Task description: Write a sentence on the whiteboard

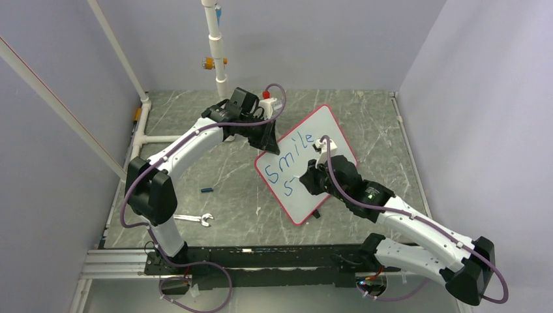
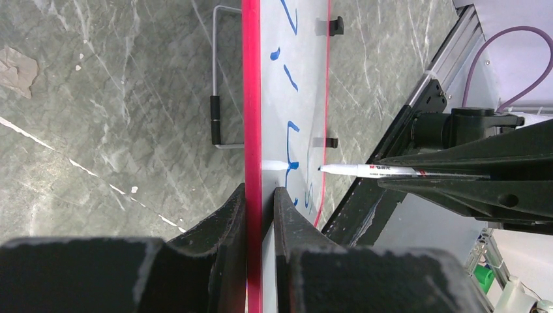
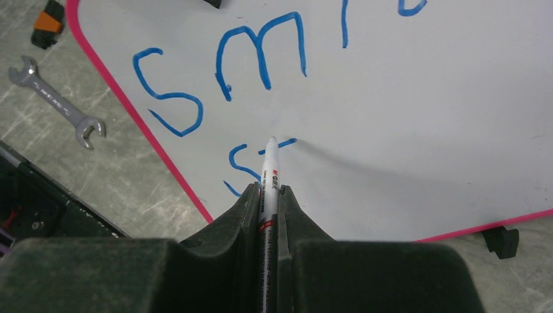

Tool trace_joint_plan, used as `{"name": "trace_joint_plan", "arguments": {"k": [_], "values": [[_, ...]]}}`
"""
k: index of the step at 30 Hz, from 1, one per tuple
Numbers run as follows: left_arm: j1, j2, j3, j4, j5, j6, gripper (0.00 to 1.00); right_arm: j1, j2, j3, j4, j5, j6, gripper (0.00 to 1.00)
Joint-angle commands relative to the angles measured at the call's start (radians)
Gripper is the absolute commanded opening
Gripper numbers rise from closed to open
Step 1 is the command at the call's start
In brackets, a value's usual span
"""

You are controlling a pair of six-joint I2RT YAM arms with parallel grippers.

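A lab enclosure — plain walls [image 1: 469, 65], white pipe frame [image 1: 214, 45], metal rail [image 1: 114, 264].

Red-rimmed whiteboard [image 1: 329, 127] sits askew on the grey table [image 1: 372, 111]; its blue writing [image 1: 291, 154] reads "Smile" with an "S" beneath. The left gripper [image 1: 266, 140] is at its far-left edge, the right gripper [image 1: 306, 179] over the second line. A wrench [image 1: 194, 219] and a small blue piece [image 1: 207, 190] lie left of the board.

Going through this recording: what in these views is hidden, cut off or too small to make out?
- Top view: part of the red-rimmed white whiteboard, past "S", is covered by the right end effector holding the white marker pen.
- Right wrist view: the end of "Smile" is cut by the top edge.
- Left wrist view: board nearly edge-on, strokes unreadable.
- Top view: small blue object, too small to identify.
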Motion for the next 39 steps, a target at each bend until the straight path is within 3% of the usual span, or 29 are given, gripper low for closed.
{"name": "trace_joint_plan", "arguments": {"k": [1,15,39], "values": [[-0.002,-0.050,0.009,0.065,-0.034,0.034,0.00,-0.002,0.013,0.052,0.030,-0.031,-0.012,0.00],[-0.002,-0.058,0.007,0.065,-0.030,0.037,0.00,-0.007,0.084,0.031,0.076,-0.022,0.006,0.00],[-0.002,-0.058,0.007,0.064,-0.034,0.038,0.00,-0.005,-0.019,-0.100,-0.010,-0.043,0.074,0.00]]}}
